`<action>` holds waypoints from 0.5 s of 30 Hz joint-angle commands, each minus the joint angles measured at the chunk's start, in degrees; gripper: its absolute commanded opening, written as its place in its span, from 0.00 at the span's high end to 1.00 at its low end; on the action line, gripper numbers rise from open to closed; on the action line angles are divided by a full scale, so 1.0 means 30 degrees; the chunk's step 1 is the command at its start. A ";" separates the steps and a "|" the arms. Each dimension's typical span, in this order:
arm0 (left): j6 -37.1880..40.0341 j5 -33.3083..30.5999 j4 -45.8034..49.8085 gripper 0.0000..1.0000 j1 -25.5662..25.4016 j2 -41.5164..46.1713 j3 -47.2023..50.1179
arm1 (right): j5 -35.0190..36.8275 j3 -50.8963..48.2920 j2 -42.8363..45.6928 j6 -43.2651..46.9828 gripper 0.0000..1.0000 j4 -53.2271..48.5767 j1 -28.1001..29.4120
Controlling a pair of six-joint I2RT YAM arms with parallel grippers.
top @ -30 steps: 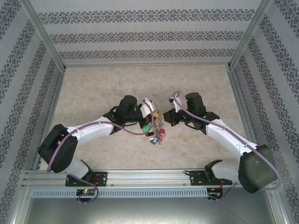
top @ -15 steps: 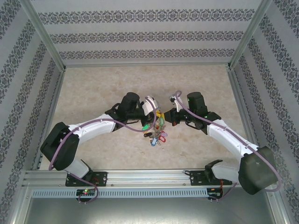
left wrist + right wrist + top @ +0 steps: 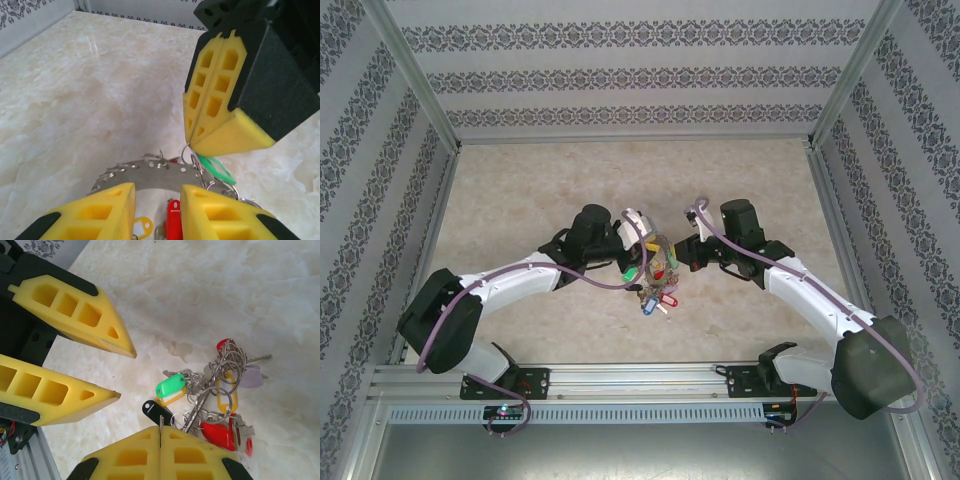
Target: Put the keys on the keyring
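Beige marbled table (image 3: 520, 180), 1 keyring (image 3: 155, 175), its tagged keys (image 3: 215, 390) hanging above the surface.

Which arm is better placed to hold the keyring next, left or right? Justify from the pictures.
Right, probably. The right tool is shut on a wire loop of the keyring; the left tool stands open short of its band, gripping nothing.

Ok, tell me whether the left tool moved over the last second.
Yes: the left tool drew back slightly left, toward the left frame post, jaws parting.
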State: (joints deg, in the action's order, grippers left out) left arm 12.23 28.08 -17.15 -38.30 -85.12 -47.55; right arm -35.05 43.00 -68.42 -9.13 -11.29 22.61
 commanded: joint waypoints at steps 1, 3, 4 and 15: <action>-0.0942 -0.0427 -0.1910 0.71 -0.0152 0.0568 0.0605 | 0.0434 0.0065 0.0417 -0.0296 1.00 -0.0140 -0.0004; -0.0956 -0.0460 -0.2153 0.71 -0.0159 0.0608 0.0808 | 0.0542 0.0144 0.0397 -0.0338 1.00 -0.0191 0.0025; -0.0964 -0.0489 -0.2320 0.71 -0.0152 0.0656 0.0891 | 0.0607 0.0223 0.0388 -0.0362 1.00 -0.0247 0.0027; -0.3477 -0.0717 -0.3839 0.69 -0.0152 -0.0157 0.0919 | 0.1419 0.0259 0.0250 -0.0343 1.00 0.0308 0.0518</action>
State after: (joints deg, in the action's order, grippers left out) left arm 6.44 26.44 -23.77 -38.30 -85.01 -45.23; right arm -31.88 43.00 -68.29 -10.11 -11.92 23.44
